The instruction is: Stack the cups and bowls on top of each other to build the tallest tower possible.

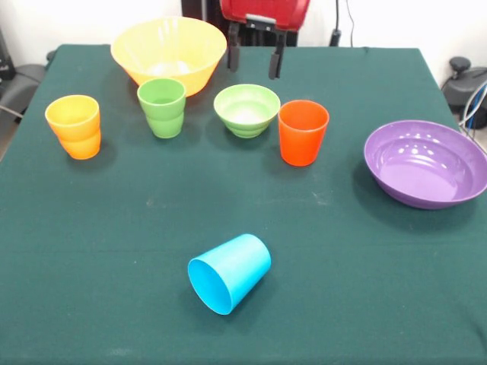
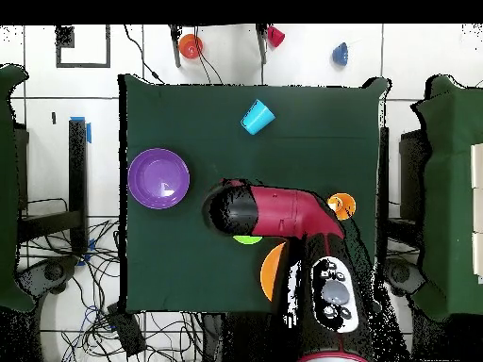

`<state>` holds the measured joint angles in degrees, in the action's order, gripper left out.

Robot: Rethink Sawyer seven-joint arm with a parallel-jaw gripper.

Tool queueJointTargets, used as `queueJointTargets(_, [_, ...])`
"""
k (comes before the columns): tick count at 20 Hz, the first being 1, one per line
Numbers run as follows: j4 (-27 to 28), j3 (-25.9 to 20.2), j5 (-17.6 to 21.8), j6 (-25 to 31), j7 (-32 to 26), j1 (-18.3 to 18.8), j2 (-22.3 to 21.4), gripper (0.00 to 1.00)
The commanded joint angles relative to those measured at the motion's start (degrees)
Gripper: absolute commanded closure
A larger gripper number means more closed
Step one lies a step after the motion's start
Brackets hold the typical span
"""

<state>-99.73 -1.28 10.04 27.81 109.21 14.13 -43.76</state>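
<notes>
the end effector (image 1: 255,57) hangs released and empty high up in front of the light green bowl (image 1: 246,109); a blue cup (image 1: 229,273) lies tipped over well in front of that bowl.

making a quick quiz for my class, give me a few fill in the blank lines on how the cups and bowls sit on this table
1. The light blue cup lies on its ____, not upright.
2. The only cup standing right beside the light green bowl and nearer the purple bowl is ____ in colour.
3. The green cup stands just in front of the large ____ bowl.
4. The gripper hangs over the table's middle, jaws ____.

Missing words: side; orange; yellow; open
</notes>
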Motion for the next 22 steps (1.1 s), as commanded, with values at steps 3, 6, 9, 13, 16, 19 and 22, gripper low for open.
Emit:
queueJointTargets(3, [2.3,2.7,2.9,-0.7,8.1,-6.5,2.9,0.0])
queueJointTargets(6, [1.9,4.7,1.7,0.3,9.7,-8.7,1.9,0.0])
queueJointTargets(9, [0.2,4.9,-0.1,0.5,9.9,-10.2,0.5,0.0])
queueJointTargets(13, [-3.3,4.4,-2.0,0.1,10.0,-11.3,-1.9,0.0])
queueJointTargets(16, [-5.6,4.2,-2.1,-0.3,9.0,-11.8,-3.3,0.0])
queueJointTargets(19, [-7.0,4.1,-2.7,0.5,8.9,-12.2,-3.9,0.0])
queueJointTargets(22, [-7.2,5.0,-4.3,1.3,11.0,-12.7,-3.6,0.0])
